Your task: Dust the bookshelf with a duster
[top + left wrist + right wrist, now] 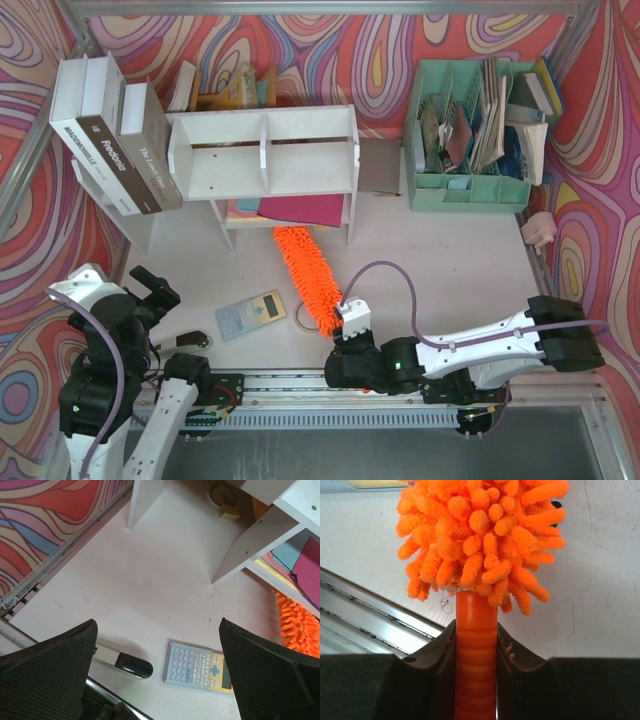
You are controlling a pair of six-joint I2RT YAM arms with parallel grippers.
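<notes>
Orange duster (308, 278) gripped by its handle in clenched right gripper (476, 635), fluffy head stretched over white table (450, 260) with tip at lower front edge of bookshelf (265, 125); left gripper (157, 630) spread wide, empty, at near-left beside calculator (200, 666).

Fuzzy orange microfibre nubs cover the duster (480, 540), whose ribbed plastic handle (476, 650) looks smooth and faintly glossy. At eight o'clock of it runs a brushed metal rail (365, 610). The table (150, 590) is matt white, scuffed and specked; the bookshelf (300, 122) matt white painted wood. The left gripper (158, 625) has fingers (50, 670) of matt black, finely grained plastic.
</notes>
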